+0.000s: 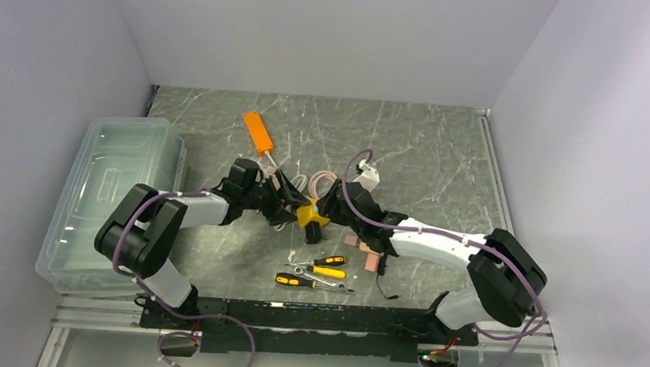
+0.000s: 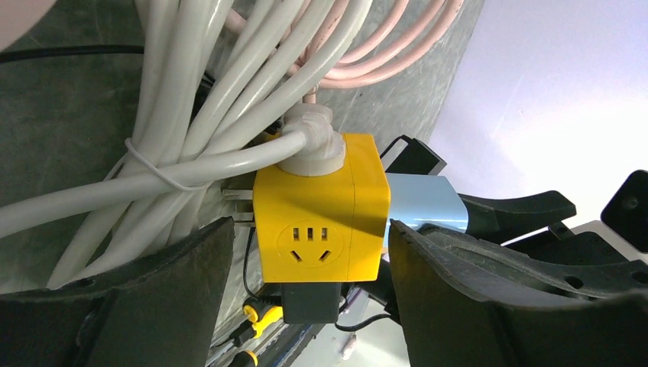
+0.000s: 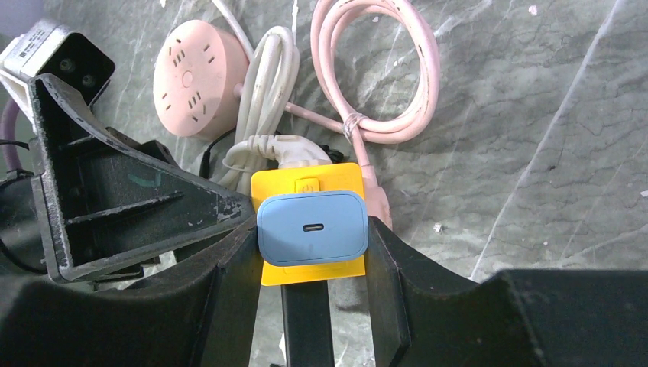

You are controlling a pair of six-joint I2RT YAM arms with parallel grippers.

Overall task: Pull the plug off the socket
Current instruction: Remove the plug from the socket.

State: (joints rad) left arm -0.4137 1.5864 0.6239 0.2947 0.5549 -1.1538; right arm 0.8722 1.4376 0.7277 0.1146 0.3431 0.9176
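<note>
Jaws of left gripper (image 1: pixel 291 200) and right gripper (image 1: pixel 327 208) meet at the yellow socket cube (image 1: pixel 311 216); from above, their spread is too small to judge. Left wrist: jaws parted, straddling the cube, a gap on one side; a white plug (image 2: pixel 309 145) fills another face. Right wrist: jaws clamp the blue plug (image 3: pixel 312 228), seated in the cube.

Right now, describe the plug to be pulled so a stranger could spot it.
On the grey table, find the yellow cube socket near the middle. The pale blue plug sits on its side, clamped in the right gripper. Unlike the white plug beside it, it has no cord, only a small slot.
</note>
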